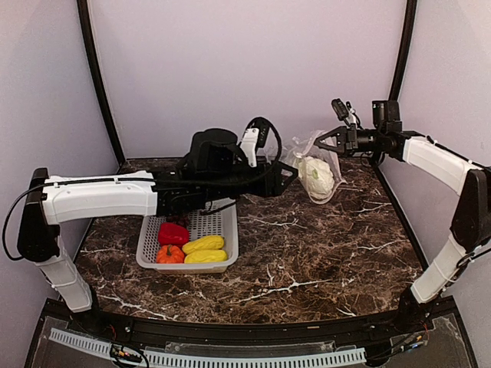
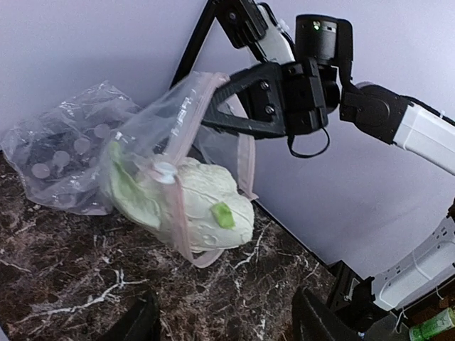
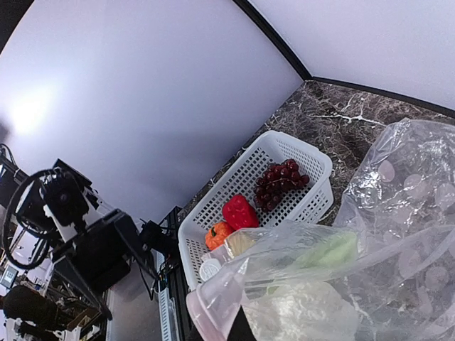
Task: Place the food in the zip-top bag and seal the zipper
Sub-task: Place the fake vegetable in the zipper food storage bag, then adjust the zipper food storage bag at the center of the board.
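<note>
Pinching the zip-top bag (image 2: 75, 160) by its zipper (image 2: 246, 163), right jaws are clamped; left jaws stand spread.

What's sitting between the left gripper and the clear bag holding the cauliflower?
Nothing: the left wrist view shows only bare dark marble tabletop between the open left gripper and the clear crinkly zip-top bag holding the white cauliflower.

No writing, numbers or brand marks can be read anywhere. A small green bottle-like thing (image 2: 432, 327) at the corner of the left wrist view may carry a label, too blurred to read.
</note>
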Available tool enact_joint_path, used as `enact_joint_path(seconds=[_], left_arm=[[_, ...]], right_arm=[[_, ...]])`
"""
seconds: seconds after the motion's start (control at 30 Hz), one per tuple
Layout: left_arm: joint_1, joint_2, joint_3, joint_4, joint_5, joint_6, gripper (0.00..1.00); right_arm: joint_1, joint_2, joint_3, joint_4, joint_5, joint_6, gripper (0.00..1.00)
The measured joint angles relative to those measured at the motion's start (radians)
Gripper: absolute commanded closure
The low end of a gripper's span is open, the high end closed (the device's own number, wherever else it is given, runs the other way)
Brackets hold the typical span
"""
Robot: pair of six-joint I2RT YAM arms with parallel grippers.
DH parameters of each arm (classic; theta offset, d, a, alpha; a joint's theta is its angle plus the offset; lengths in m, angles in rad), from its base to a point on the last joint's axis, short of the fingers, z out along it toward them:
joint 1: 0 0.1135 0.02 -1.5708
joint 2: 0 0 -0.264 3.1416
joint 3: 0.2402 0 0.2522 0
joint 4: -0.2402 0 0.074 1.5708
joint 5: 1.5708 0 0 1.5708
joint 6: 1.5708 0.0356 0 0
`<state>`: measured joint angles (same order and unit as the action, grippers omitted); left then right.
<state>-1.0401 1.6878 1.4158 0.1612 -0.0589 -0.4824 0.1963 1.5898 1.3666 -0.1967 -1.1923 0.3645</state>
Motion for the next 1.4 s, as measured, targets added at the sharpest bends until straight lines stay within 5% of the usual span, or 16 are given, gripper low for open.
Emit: enact_joint_path(seconds=[0.2, 0.33, 0.63, 0.97, 1.4], left_arm=[[-0.045, 0.091, -0.003, 0.03, -0.037, -0.066, 0.5], [-0.032, 0.181, -0.005, 0.05, -0.057, -0.127, 0.38], [-0.023, 0.303, 0.063, 0.058, -0.031, -0.181, 0.32], [0.01, 0.439, 0.204, 0.1, 0.065, -0.287, 0.66], [0.055, 0.511, 0.235, 0.139, 0.101, -0.298, 0.9]], right_arm=[[0.0, 0.008, -0.01, 0.043, 0.0, 0.033, 1.0], [0.0, 0.008, -0.032, 0.058, 0.005, 0.046, 1.0], [0.0, 0.008, -0.057, 0.077, 0.036, 0.057, 1.0], [0.0, 0.006, -0.068, 0.089, 0.051, 0.06, 1.0], [0.0, -0.013, -0.091, 0.098, 0.07, 0.06, 1.0]])
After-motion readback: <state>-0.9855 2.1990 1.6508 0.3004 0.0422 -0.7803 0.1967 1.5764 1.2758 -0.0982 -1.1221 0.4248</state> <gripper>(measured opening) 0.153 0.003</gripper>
